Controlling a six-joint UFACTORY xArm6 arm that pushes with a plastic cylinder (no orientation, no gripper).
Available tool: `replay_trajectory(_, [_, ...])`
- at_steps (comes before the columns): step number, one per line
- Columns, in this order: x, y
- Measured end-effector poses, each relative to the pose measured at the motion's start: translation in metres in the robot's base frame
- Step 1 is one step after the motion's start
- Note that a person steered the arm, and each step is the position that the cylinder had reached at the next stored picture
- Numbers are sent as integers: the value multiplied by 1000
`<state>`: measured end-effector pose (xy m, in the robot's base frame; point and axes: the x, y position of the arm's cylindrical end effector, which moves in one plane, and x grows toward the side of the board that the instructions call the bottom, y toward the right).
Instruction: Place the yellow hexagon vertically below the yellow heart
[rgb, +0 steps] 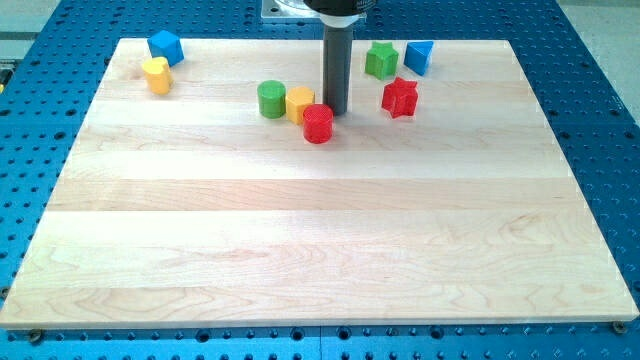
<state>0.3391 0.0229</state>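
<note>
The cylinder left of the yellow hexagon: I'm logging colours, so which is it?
Green, clear in the camera view, touching the hexagon.

A pale wooden table (300, 240), striped lengthwise by the grain of its planks, is seen on a blue perforated base (600, 60). The rod is dark grey, as is my tip (335, 110). The cube (165, 46) and triangle (419, 56) are blue; the heart (156, 74) and hexagon (299, 103) yellow; the cylinder (271, 99) and green star (381, 60) green; the red cylinder (318, 123) and red star (400, 97) red.
</note>
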Motion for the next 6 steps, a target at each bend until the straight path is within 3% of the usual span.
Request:
replay_trajectory(2, [37,-118])
replay_trajectory(3, [36,-48])
replay_trajectory(4, [14,-92])
replay_trajectory(5, [18,-170])
replay_trajectory(6, [9,-191])
